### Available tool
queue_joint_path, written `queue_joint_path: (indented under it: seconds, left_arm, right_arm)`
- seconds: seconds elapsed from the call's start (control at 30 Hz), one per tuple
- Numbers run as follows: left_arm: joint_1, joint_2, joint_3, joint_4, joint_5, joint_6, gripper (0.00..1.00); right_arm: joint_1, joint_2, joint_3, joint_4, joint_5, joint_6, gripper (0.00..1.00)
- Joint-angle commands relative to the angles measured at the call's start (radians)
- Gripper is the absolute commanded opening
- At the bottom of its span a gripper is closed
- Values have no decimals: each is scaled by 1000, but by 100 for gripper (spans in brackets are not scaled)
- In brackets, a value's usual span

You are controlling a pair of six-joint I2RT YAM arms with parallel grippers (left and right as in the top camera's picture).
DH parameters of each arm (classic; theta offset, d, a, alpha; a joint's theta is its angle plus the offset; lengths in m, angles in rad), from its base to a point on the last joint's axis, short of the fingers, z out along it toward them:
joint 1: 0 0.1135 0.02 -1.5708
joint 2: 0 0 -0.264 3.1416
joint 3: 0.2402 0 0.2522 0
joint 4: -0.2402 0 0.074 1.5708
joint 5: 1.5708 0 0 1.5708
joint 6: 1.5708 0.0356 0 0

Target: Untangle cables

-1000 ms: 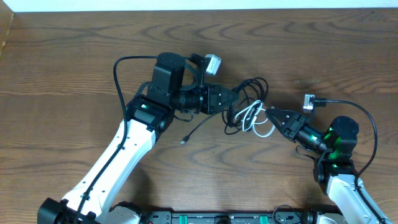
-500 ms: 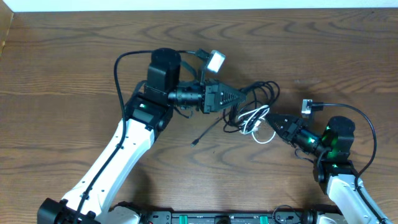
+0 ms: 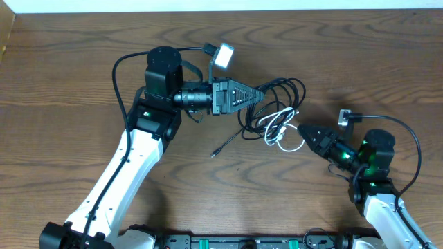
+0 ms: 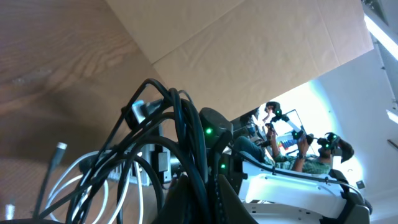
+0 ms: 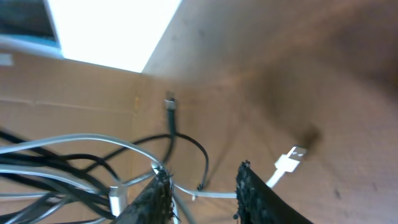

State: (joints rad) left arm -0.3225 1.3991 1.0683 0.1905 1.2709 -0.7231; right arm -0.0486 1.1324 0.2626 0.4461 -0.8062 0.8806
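L gripper (image 3: 257, 95) sits mid-table, pointing right, fingers pinched to a narrow tip on the black cables (image 3: 289, 88). In the L wrist view those cords run as a bunch straight down into the closed fingers. The black loops fan out just past the tip, toward the table's (image 3: 69, 69) near side. One black strand trails back under the L gripper and ends in a small plug (image 3: 214, 154) hanging free in the air, apart from the rest.

White cable (image 3: 277, 124) hangs in a loose squiggle just below the black loops, overlapping them, between the 2 grippers.

R gripper (image 3: 300, 129) points left, its tip at the white cable's right edge. R wrist view: fingers (image 5: 252, 193) stand a little apart w/ a clear gap, and a white strand crosses that gap low down, touching the L-hand finger. Can't tell if it is gripped. A white USB plug (image 5: 289, 160) hangs in the air just right of the fingers. A black plug (image 5: 170, 102) hangs further out.
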Motion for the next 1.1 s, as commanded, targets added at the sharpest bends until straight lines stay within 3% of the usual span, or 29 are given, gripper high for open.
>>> queue_joint_path:
  seconds: [0.0,0.3,0.63,0.87,0.93,1.0,1.07]
  left_arm:
    - [5,-15,16,10,31,-17,8]
    - [5,-15,16,10,31,-16,8]
    - [5,-15,16,10,31,-111,8]
    - [-13,-15,16,10,32,-148,8]
    - [-29,-15,16,10,32,-151,8]
    - [-40,-15,16,10,32,-151,8]
    - [-43,-15,16,10,33,-151,8]
  right_arm:
    - [-5,-1,5,78,-16,-26,37]
    - [10,-1,5,102,-47,-31,47]
    - [83,-1,5,138,-47,-202,50]
    - [138,-1,5,138,83,-237,54]
    - [148,-1,5,146,103,-243,43]
    - [151,-1,5,157,121,-246,16]
    - [150,-1,5,161,159,-246,1]
